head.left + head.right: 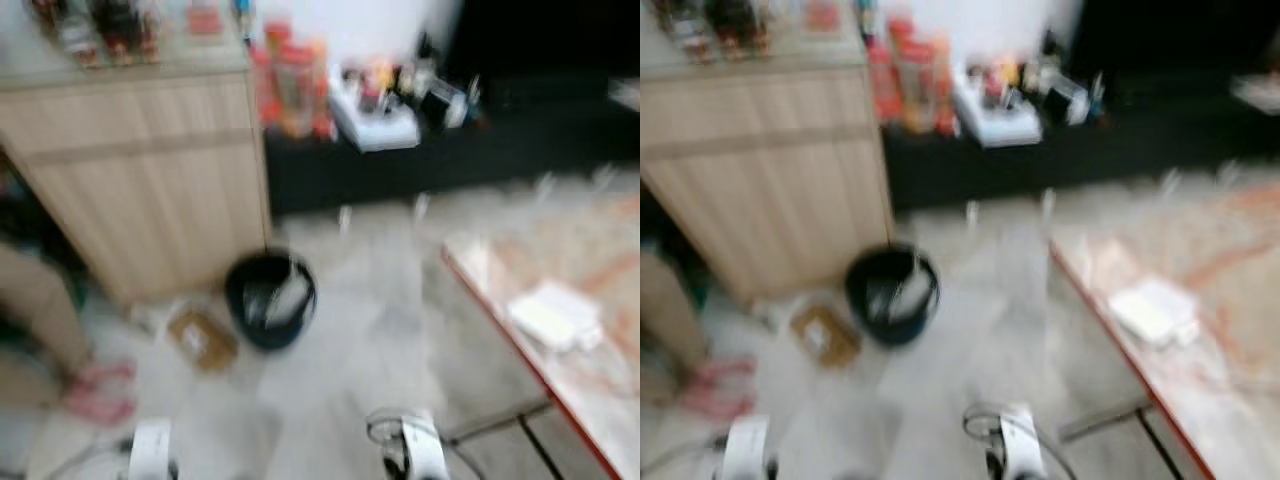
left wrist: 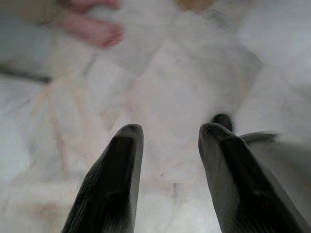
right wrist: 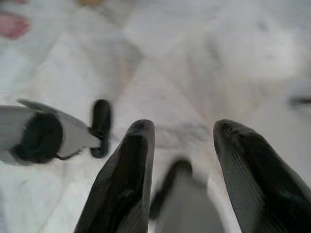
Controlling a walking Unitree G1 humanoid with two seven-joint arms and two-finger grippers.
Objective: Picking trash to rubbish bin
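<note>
We are looking for trash near the rubbish bin (image 1: pixel 270 298).
Both our left end effector (image 2: pixel 167 141) and right end effector (image 3: pixel 183 138) are hanging wide open, holding nothing. The bin is sitting lower left of middle, brown trash (image 1: pixel 203 340) beside it. Everything is blurring, so we might bump the bin.

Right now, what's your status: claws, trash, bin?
Left claw open, empty, over bare floor. Right claw open, empty. Black bin ahead by wooden cabinet; brown trash on floor beside it. A person's foot nearby.
</note>
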